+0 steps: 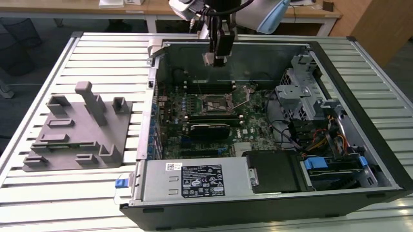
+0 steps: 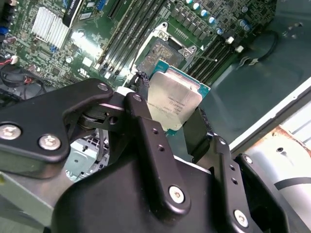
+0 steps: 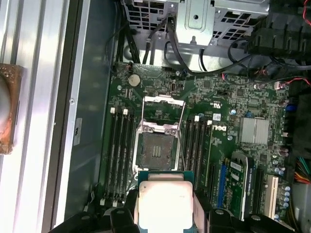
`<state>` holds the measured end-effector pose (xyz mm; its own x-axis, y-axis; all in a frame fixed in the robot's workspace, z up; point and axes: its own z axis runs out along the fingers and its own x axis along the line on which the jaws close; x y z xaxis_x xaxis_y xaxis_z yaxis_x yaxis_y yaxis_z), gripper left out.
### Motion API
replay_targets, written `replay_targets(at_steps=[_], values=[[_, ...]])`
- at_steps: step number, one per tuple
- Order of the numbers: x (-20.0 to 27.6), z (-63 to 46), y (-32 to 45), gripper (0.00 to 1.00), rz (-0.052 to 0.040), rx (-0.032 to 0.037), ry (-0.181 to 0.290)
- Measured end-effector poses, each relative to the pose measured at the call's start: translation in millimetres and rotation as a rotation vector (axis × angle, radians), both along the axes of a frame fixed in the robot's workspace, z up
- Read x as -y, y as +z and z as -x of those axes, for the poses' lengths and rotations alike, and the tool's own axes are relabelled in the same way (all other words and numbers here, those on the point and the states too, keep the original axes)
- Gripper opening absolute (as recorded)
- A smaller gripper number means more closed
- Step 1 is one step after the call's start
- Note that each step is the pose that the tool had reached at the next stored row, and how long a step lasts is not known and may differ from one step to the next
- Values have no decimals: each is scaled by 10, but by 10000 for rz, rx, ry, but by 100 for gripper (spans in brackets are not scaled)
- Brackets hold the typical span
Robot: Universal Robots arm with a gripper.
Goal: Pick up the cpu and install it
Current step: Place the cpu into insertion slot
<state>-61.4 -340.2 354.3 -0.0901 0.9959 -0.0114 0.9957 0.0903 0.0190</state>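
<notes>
A slatted metal counter (image 1: 96, 53) carries an open computer case (image 1: 258, 212) lying on its side, with a grey plastic tray (image 1: 71, 140) of upright blocks beside it on the exterior view's left. Inside the case the green motherboard (image 1: 258, 125) faces up; the first wrist view shows it too (image 3: 228, 107).

Near the board's middle sits the cpu socket (image 1: 218, 102), with memory slots on 2 sides of it. In both wrist views (image 3: 156, 150) (image 2: 163, 48) its hinged metal frame is flipped open and its contact field is exposed.

The black claw (image 1: 216, 57) hangs from the arm over the case interior, well above the board. In both wrist views (image 2: 170, 109) (image 3: 165, 216) it is closed on the cpu (image 2: 175, 97), with its 2 fingers (image 2: 138, 109) pressing on opposite edges of the chip. The cpu (image 3: 165, 201) is held in the air with its silvery metal top toward the cameras and its green rim showing around it. It is near the socket but clearly apart from it, not seated.
</notes>
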Motion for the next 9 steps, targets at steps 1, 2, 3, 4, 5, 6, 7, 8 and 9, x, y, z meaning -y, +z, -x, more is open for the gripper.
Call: replay_targets(at_steps=[1, 2, 3, 4, 5, 6, 7, 8, 9], values=[[0, 0, -15, 53, 0, 0, -6], [-2, 0, -29, 53, 1, -1, -12], [-5, 0, -42, 53, 2, -1, -19], [-7, 0, -49, 53, 2, -1, -22], [-7, 0, -50, 53, 3, -1, -22], [-7, 0, -50, 53, 3, -1, -22], [-6, 0, -51, 53, 2, -1, -22], [-7, 0, -54, 53, 1, 0, -23], [-7, 0, -55, 53, 1, 0, -22]])
